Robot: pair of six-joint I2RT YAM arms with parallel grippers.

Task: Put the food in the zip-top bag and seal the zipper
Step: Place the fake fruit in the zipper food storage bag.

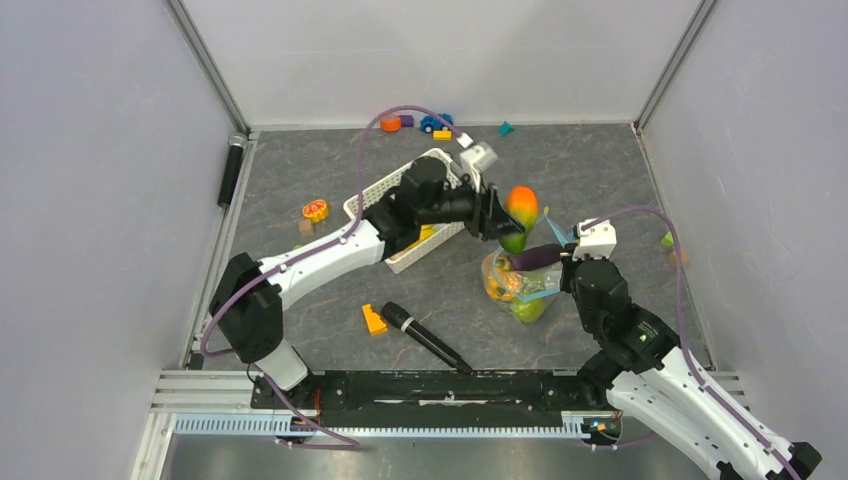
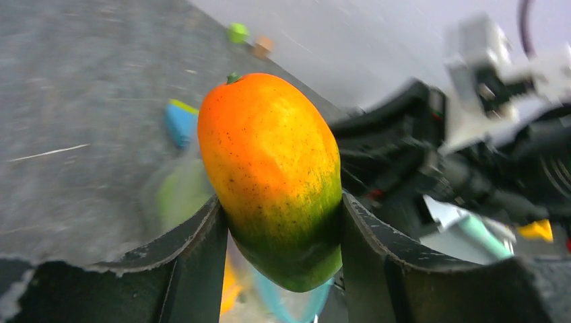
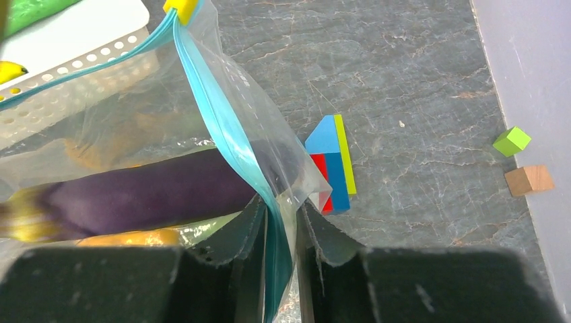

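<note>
**Fruit gripped above the bag, bag mouth pinched at the zipper**

The left gripper (image 2: 281,202) is closed on a toy fruit (image 2: 269,141), orange at the top and green at the bottom. Its two dark fingers (image 2: 195,256) press on the green lower half, one on each side. They are opened only as wide as the fruit is thick. I judge the fruit to be hollow plastic: light, stiff, and smooth. Its round sides can slip, so a hold across the widest part seems the safest.

The right gripper (image 3: 283,205) has its jaws nearly together, and only the thin edge of the zip-top bag (image 3: 259,128) is clamped between them. The light-blue zipper (image 3: 212,114) runs from this pinch up to a yellow slider (image 3: 180,8). The bag is soft and floppy, and the film is probably slippery. It will not stay open alone, so the firmer zipper strip is the good place to hold it.

A purple eggplant (image 3: 148,195) shows through the clear wall, so it seems to be inside, with something yellow under it.

In the top view the fruit hangs in the air just at the far side of the bag's mouth, not yet inside. The bag stands right of the middle of the table, with a white basket (image 1: 400,195) to its left. A striped block (image 3: 333,165) lies just right of the bag, and a black microphone (image 1: 425,335) lies near the arm bases.
</note>
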